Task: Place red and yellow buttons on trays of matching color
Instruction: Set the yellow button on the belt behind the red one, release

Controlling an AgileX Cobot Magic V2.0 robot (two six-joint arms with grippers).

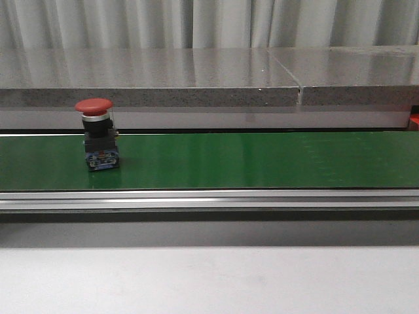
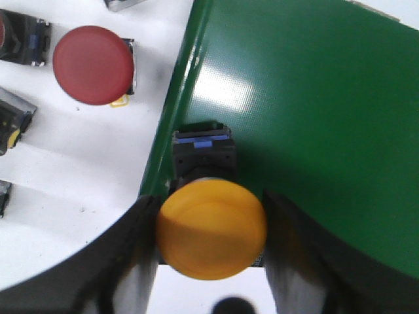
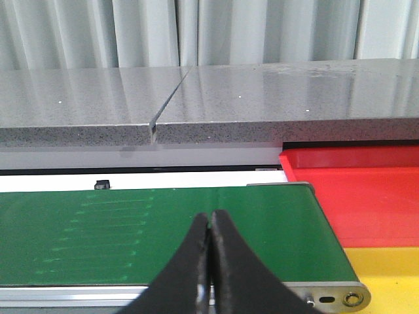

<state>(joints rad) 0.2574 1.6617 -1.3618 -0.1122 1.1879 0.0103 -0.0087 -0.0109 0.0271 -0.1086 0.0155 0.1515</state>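
Yellow button clamped between fingers of left gripper, cap turned toward wrist camera, dark body extending away over edge of green belt. Beside belt, on white surface, loose red button seen cap-up. In front view, second red button stood upright near left end of belt, long open stretch to its right. Right gripper seen pressed together, holding nothing, near belt's end; red tray and yellow tray just beyond.
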